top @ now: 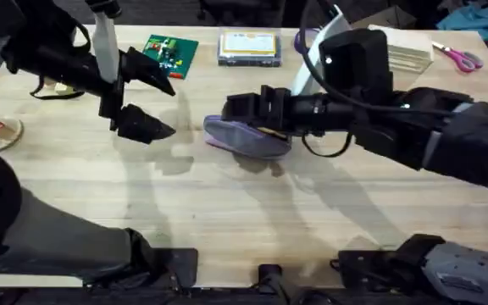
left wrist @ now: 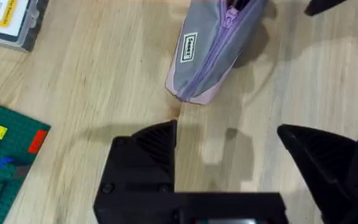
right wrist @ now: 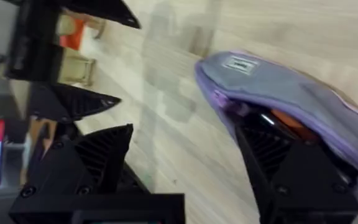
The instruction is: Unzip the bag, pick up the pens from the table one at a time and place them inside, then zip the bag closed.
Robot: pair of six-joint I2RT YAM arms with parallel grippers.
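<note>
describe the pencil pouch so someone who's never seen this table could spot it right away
On the wooden table, look near the middle, below the clear box with the yellow label. The bag lies at the right gripper: a soft lilac and grey oblong with a purple zipper, the only fabric item there.

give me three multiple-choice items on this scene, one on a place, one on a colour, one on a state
1. Where on the table is the bag?
A. Near the middle
B. On the green brick plate
C. Inside the clear box

2. What colour is the bag's zipper?
A. Red
B. Purple
C. Yellow

3. How are the left tool's fingers?
A. Shut on a pen
B. Shut on the bag
C. Open, holding nothing

Answers:
1 A, it lies mid-table under the right tool.
2 B, the left wrist view shows a purple zip line along grey fabric.
3 C, its two fingers stand apart over bare wood beside the bag.
</note>
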